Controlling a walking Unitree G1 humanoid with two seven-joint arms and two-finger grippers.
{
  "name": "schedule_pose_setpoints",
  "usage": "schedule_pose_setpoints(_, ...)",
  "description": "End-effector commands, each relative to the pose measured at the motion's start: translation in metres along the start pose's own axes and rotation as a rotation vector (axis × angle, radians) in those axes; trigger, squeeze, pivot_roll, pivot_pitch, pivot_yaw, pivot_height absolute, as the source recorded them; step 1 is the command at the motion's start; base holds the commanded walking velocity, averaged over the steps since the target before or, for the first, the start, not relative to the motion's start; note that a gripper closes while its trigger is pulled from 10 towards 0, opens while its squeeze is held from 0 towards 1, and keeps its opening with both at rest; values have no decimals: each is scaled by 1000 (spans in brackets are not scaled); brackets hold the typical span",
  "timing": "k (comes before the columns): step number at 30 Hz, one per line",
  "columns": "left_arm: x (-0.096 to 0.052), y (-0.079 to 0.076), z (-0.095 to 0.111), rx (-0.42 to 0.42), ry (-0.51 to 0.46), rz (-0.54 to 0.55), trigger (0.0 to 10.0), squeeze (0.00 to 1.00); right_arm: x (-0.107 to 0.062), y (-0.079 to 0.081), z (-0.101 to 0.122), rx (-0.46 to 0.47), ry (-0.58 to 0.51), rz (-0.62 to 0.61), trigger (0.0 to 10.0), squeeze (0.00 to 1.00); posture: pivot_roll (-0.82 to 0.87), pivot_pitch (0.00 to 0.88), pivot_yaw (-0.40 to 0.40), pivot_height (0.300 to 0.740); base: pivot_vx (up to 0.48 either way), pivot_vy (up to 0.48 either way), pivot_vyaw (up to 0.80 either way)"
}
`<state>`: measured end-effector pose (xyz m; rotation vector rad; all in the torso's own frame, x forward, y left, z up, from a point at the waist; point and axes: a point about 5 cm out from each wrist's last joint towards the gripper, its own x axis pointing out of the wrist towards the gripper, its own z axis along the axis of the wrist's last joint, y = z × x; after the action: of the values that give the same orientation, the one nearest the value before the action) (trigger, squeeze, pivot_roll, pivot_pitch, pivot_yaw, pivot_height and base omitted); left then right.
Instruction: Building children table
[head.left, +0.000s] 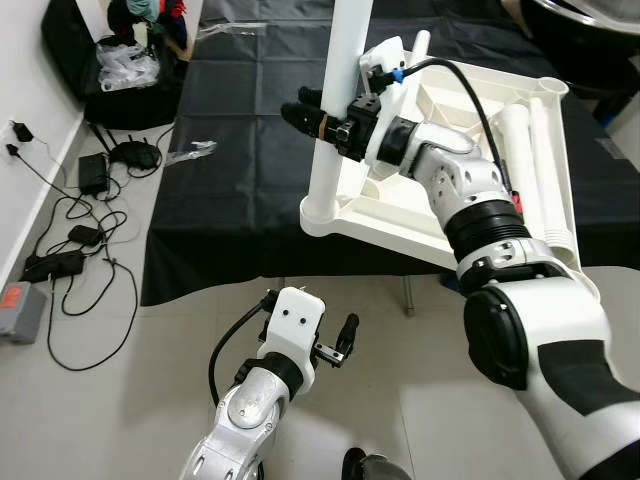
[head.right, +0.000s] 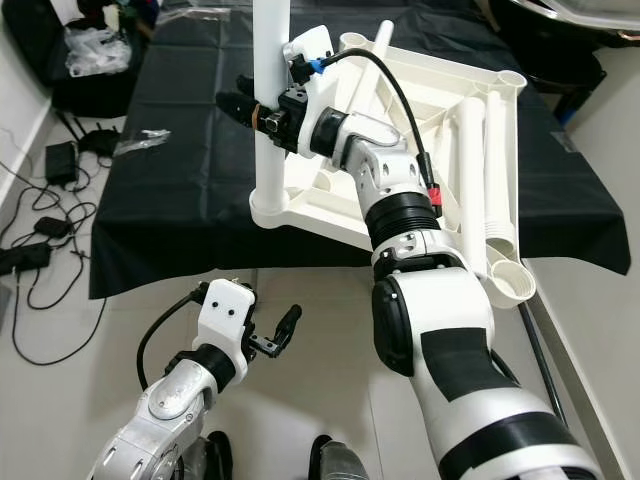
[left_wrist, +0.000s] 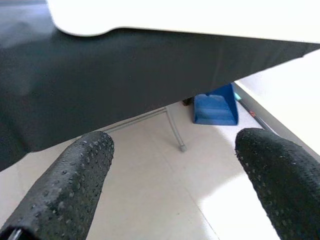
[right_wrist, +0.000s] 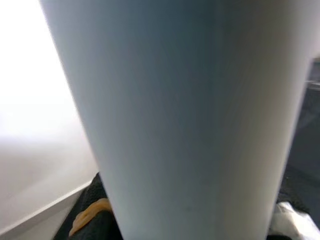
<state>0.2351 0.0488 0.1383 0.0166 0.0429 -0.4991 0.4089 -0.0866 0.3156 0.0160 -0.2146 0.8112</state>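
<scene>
Assembly of a child-size white moulded-plastic tabletop (head.left: 480, 110) lying upside down on a table draped in matte black cloth (head.left: 240, 110) is under way. The robot's right gripper (head.left: 322, 118) has its black fingers clenched around a smooth white plastic tube leg (head.left: 338, 110) standing upright in the round corner socket (head.left: 322, 212) at the tabletop's near left corner. The right wrist view presses so close that the tube's rounded wall crosses it from top to bottom. More loose white tube legs (head.left: 528, 150) lie along the tabletop's right side, near another open round socket (head.left: 551, 87).

The left gripper (head.left: 335, 340) hangs low over the pale tiled floor (head.left: 150, 380) in front of the table, its pebbled rubber fingers (left_wrist: 70, 185) released and holding nothing.

The tabletop juts past the table's front edge, so a hard downward or sideways push on the leg might tip or slide it off the cloth. With no second grip on the tabletop, a skewed leg could jam in the socket or lever the corner up. The glossy tube looks slick and could slip through the fingers.

Black cables and power bricks (head.left: 70, 245) sprawl on the floor at left, a snag risk only if the robot steps that way.
</scene>
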Motion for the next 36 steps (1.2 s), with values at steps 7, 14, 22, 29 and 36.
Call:
schedule_pose_setpoints(7,-1,-1,-3,4,18,0,10000,0,-17,-21,-22,59,49,-469,0,0,128,213,-81,740,0,0,0)
schedule_pose_setpoints(14,0,1,-4,13,17,1,10000,0,-30,-3,-21,102,-127,-988,0,0,129,213,-77,740,0,0,0)
schedule_pose_setpoints(22,0,1,-4,14,17,4,10000,0,-16,18,-34,176,-111,-940,2471,0,138,216,-78,740,0,0,0)
schedule_pose_setpoints(29,1,1,-4,9,19,2,10000,0,-8,20,-28,126,-87,-755,10000,1000,129,223,-73,740,0,0,0)
schedule_pose_setpoints(36,1,2,-3,7,18,4,10000,0,-17,-4,-17,88,-60,-638,10000,1000,131,226,-73,740,0,0,0)
